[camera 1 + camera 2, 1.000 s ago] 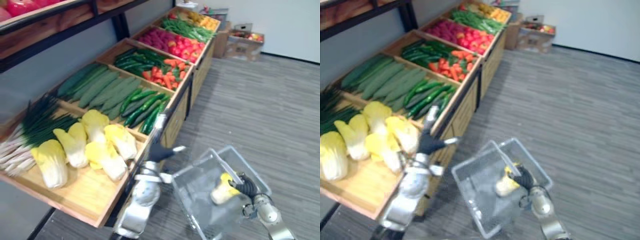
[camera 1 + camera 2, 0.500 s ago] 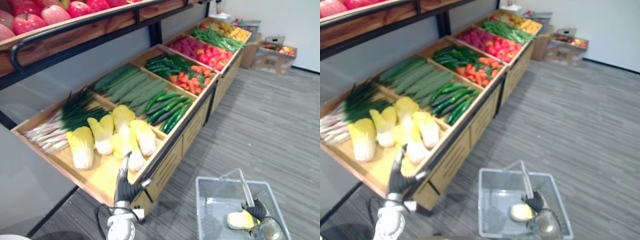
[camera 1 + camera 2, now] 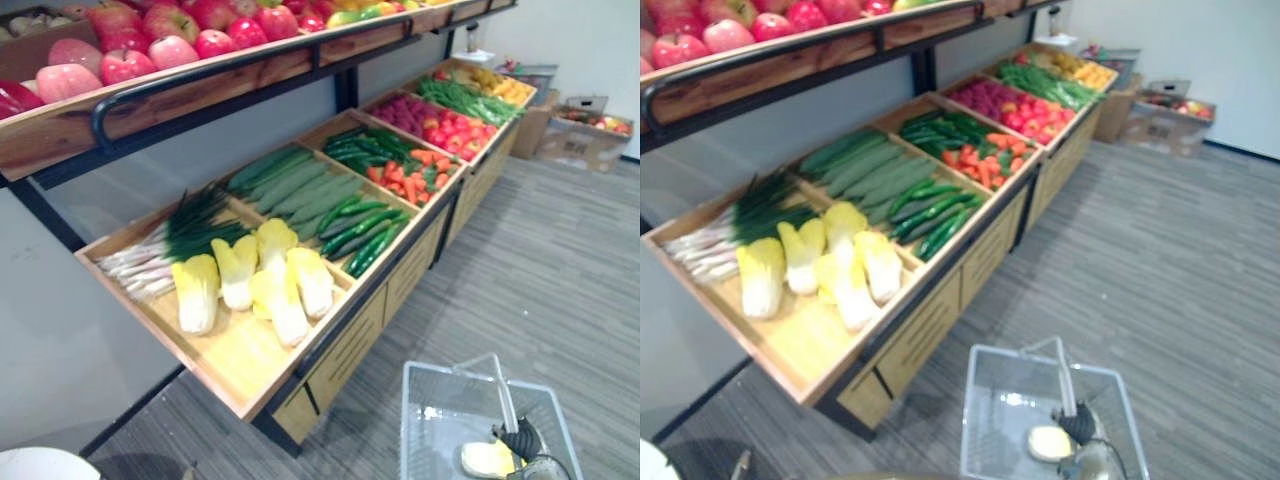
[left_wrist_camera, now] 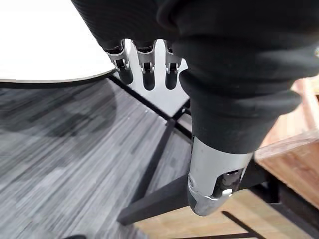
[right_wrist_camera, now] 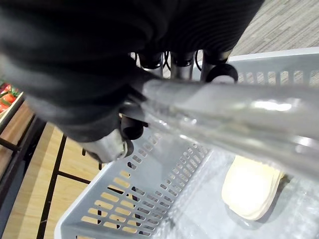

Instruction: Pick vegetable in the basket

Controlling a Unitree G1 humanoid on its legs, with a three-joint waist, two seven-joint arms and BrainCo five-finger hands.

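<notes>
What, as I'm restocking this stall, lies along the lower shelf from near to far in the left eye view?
Pale yellow cabbages, long green cucumbers, orange carrots, red and purple produce.

Grey slotted basket [image 5: 129, 199], pale yellow cabbage [image 5: 251, 186], red apples [image 3: 215, 42], grey striped floor [image 3: 560, 250]

Wooden display stand [image 3: 335, 345] runs along the wall, bins in a row. Green onions [image 3: 170, 245] lie at the back edge of the nearest bin. The next bin holds long cucumbers [image 3: 290, 185] at its back edge and slimmer green ones [image 3: 365, 235] at its front edge. Carrots [image 3: 415, 175] are in the front corner of the third bin. Red apples [image 3: 215, 42] line the upper shelf [image 3: 200, 95]. Cardboard box [image 3: 590, 140] sits on the grey plank floor [image 3: 560, 270] past the stand's far end.
</notes>
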